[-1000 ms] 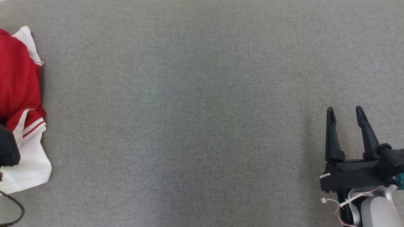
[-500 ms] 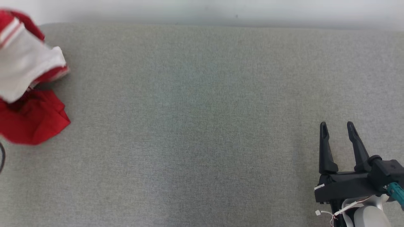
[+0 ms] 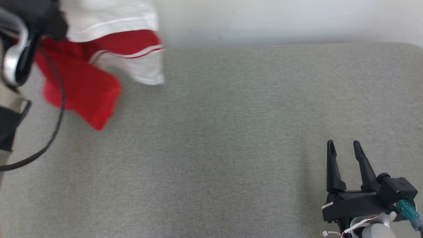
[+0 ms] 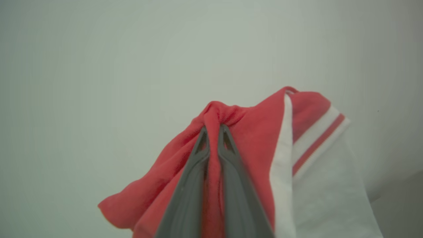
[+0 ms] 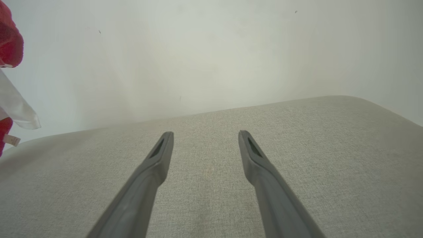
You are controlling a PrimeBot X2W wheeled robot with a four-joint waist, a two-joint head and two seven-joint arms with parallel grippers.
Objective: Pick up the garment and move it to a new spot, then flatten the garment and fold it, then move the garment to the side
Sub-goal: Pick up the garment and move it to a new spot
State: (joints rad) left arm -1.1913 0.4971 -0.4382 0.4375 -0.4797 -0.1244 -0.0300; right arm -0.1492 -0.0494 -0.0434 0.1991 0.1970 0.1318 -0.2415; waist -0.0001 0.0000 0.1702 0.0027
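Seemingly a test room: grey cloth-covered table [image 3: 231,148] against bare white wall [image 3: 281,19]

Right claw [image 3: 343,142]: two long dark tapered fingers [image 3: 332,168], mounted on a black block [image 3: 353,201].
Plug [image 3: 407,209]: teal, fitted at the wrist.
Wires [image 3: 355,225]: thin, white and red.
Left claw [image 4: 214,127]: tips slotted.
Cable [image 3: 62,102]: black, looped.

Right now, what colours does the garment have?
The garment is red and white with a red stripe; best in left wrist view.

Grey fabric surface [image 3: 231,148], pale wall [image 3: 281,19]
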